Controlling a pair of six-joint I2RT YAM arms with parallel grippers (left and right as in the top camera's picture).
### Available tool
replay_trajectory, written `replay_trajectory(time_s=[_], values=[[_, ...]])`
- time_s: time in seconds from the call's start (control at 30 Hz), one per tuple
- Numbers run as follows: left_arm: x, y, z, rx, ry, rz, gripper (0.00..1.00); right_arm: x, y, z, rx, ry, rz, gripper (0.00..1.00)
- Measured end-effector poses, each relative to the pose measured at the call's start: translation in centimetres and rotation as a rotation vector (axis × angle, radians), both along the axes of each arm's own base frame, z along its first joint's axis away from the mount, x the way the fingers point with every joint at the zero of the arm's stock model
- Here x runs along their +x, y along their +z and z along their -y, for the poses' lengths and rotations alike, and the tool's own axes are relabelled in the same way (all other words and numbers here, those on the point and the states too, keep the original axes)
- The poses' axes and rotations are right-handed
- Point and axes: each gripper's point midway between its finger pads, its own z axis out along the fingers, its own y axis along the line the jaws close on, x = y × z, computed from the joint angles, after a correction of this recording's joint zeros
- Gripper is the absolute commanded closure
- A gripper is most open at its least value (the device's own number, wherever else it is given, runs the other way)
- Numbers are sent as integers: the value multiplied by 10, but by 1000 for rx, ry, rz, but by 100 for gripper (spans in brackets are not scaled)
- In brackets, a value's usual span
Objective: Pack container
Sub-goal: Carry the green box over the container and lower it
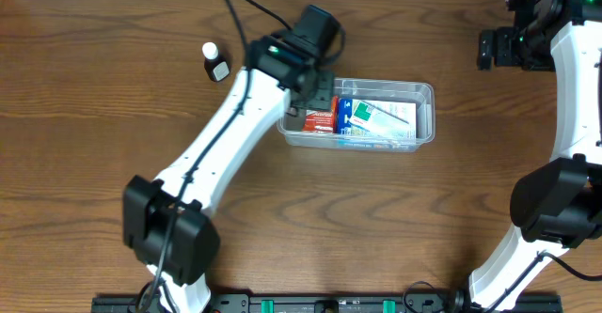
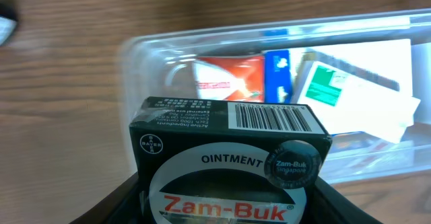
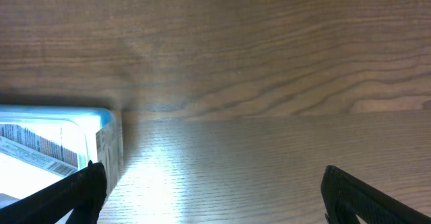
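Container (image 1: 425, 90), a clear shallow plastic tub with rounded corners and a rim, sits on the wooden table (image 1: 94, 116) slightly right of centre in the overhead view, long side running left to right. Inside lie a red packet (image 1: 320, 118) at the left end, a blue packet (image 1: 343, 116) just beside it, and a white-and-green packet (image 1: 386, 116) filling the middle and right.

In the left wrist view the same three appear through the tub's open top: red packet (image 2: 229, 79), blue packet (image 2: 276, 76), white-and-green packet (image 2: 350, 89).

The left gripper (image 1: 310, 101) hangs over the tub's left end. Its claw (image 2: 225, 207) pinches a dark ointment box (image 2: 229, 150) (label "Zam-Buk", barcode on the top face), with the dark fingers (image 2: 114, 204) pressed against its two sides. The box hides part of the tub's end wall from view; whether it touches the tub cannot be told.

A small bottle (image 1: 220, 70), dark with a white cap, lies on the table in the upper left, well apart from the tub.

The right gripper (image 1: 489, 48) is at the upper right edge of the overhead frame, far from the tub. Its claw (image 3: 212, 197) is spread wide over bare wood, nothing between the fingers (image 3: 74, 197). The tub's corner lies at the left of the right wrist view.
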Motion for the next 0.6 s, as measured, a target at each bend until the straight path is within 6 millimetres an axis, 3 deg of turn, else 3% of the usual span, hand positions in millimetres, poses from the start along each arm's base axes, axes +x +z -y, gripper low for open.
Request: replay_trajectory(time_s=[0.2, 0.43, 0.6], values=[[-2, -28, 24, -4, 27, -44, 48, 0, 0, 0, 0, 0, 0, 1], [0, -72, 26, 38, 60, -121, 48, 0, 0, 0, 0, 0, 0, 1], [6, -83, 30, 34, 69, -120, 48, 0, 0, 0, 0, 0, 0, 1]])
